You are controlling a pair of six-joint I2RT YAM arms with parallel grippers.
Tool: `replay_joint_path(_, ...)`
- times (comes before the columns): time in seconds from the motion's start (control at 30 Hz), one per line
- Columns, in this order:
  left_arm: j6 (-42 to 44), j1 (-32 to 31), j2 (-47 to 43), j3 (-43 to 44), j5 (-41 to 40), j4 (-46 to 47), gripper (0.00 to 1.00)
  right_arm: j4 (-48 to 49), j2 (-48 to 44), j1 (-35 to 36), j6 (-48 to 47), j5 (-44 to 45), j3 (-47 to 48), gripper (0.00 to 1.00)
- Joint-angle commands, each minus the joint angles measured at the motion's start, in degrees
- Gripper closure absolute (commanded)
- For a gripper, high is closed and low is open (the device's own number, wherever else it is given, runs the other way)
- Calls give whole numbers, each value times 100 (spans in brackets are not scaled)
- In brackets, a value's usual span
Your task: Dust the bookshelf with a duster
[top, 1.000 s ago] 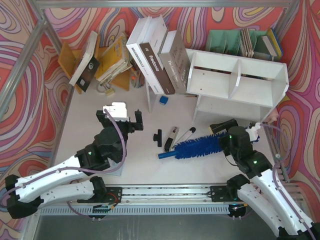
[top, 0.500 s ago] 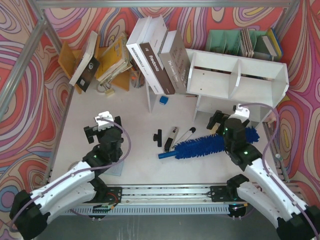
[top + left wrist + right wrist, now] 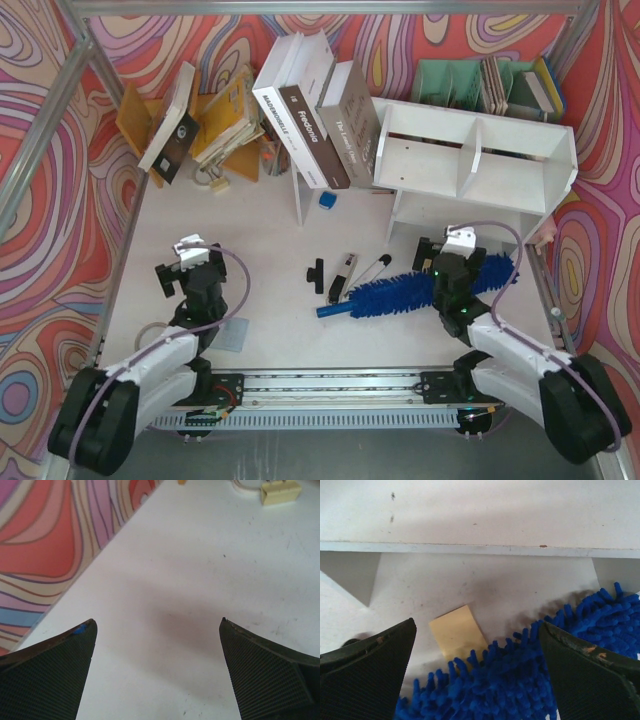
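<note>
Both my left claw [image 3: 157, 625] and right claw [image 3: 477, 627] gape empty, the right over the fluffy duster [image 3: 400, 294] lying on the surface [image 3: 270, 230] at the bookshelf's [image 3: 470, 150] six o'clock, so closing here may pinch loose fibres that slip.

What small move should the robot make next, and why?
Probably lower the right end effector and close it on the duster: its jaws stand open with blue fluff just below them, and nothing is held yet.
</note>
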Motion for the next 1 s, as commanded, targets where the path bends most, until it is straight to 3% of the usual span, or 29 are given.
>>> replay_joint_path(0.0,60,488,805,-340,1374,1551,2,1749,695,-63,-693,475,-162,1)
replay_joint_path(0.1,292,630,1435,-376,1646,2550,2,2521,1193,-193,-953,215,-265,1)
replay_joint_path(0.33,-182,1489,2009,-196,2823,2862,2,4235,2459,-618,-1246,-853,-452,1)
replay_joint_path(0.47,-463,1976,2696,-166,3306,3451,2,4787,2936,-780,-1486,-1370,-369,1)
replay_joint_path(0.6,-525,2192,3899,-108,3769,4691,2,4933,3216,-1042,-1562,-2161,-205,1)
replay_joint_path(0.7,-589,2236,3435,145,3879,3502,2,5263,3703,-1273,-1413,-2691,-162,1)
replay_joint_path(0.8,-580,2323,3654,223,4120,3721,2,5595,4124,-1318,-1453,-2923,-94,1)
replay_joint_path(0.97,-835,2368,3524,442,3658,3102,2,5283,4270,-1394,-1404,-3036,133,1)
